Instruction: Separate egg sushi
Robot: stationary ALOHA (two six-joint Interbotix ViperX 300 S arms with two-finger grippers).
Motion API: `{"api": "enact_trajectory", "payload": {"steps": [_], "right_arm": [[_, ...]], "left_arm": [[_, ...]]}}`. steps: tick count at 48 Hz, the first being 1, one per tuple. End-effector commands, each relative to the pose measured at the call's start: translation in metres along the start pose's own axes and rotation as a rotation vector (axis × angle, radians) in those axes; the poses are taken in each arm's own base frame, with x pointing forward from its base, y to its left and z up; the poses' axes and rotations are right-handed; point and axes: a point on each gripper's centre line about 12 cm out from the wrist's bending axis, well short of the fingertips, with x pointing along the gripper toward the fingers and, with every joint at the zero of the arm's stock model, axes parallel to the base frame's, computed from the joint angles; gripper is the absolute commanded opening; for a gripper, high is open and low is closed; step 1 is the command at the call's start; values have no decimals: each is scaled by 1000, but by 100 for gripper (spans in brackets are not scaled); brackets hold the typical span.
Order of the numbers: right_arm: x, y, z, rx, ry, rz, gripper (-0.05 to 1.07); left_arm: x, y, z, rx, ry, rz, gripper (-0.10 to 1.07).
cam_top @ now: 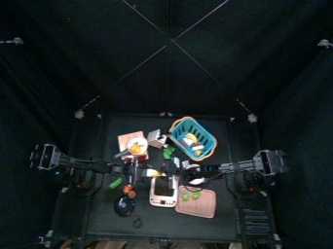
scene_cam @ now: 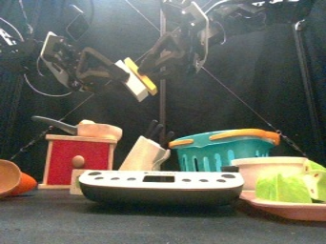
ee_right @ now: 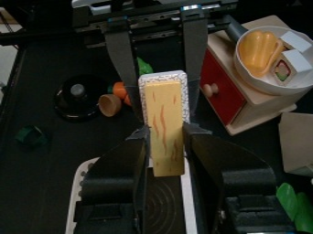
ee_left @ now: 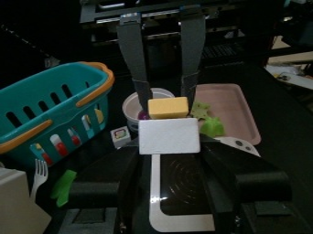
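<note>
The egg sushi hangs in the air between both grippers above the table's middle. Its white rice block [ee_left: 167, 139] sits between the jaws of my left gripper [ee_left: 170, 154], which is shut on it. The yellow egg slab [ee_right: 166, 128] lies lengthwise in my right gripper [ee_right: 167, 139], shut on it. In the left wrist view the egg slab [ee_left: 169, 107] touches the rice block's far edge, with the right arm's fingers [ee_left: 132, 64] coming in behind. The front view shows the sushi [scene_cam: 135, 80] held high and tilted.
Below stand a white cooktop [scene_cam: 159, 188], a teal basket [scene_cam: 223, 151], a red grinder box [scene_cam: 74, 158], a white knife block [scene_cam: 143, 152], a white bowl [scene_cam: 268, 170] and a pink plate [ee_left: 239, 105] with green pieces. A tan cup [scene_cam: 10, 177] sits at the far left.
</note>
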Motion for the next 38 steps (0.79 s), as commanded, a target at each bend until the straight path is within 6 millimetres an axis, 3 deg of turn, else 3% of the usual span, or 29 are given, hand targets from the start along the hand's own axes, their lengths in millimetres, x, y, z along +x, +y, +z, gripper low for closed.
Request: {"api": "enact_trajectory", "payload": {"steps": [1,16,38], "right_arm": [[-14,-1,13,12,-42,0,62],[-17,-1,8,26,-32,1,62],[-17,-1,5,38,-24,2,62]], "left_arm": [[-4,6,2,-2,-14,24,57],[-15,6,4,-2,-28,28,57],[-15,6,3,-2,-22,27,57]]}}
